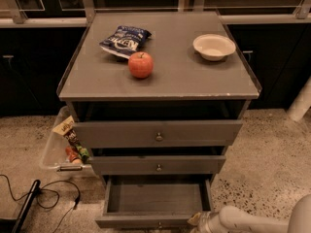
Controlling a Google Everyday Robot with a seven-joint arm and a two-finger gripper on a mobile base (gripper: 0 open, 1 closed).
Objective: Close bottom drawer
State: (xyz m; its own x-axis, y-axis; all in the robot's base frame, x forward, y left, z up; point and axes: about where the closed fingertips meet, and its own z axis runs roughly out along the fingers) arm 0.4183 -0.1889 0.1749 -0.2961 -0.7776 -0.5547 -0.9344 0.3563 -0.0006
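The grey cabinet has three drawers. The bottom drawer is pulled out, and its shallow grey box is empty. Its slim front runs along the lower edge of the view, with the knob barely showing. The middle drawer front and the top drawer front stand slightly out. My gripper reaches in from the lower right on a white arm. It sits at the right end of the bottom drawer's front, touching or very close to it.
On the cabinet top lie a red apple, a blue chip bag and a white bowl. A clear bin with snacks stands on the floor to the left. A black cable lies at lower left.
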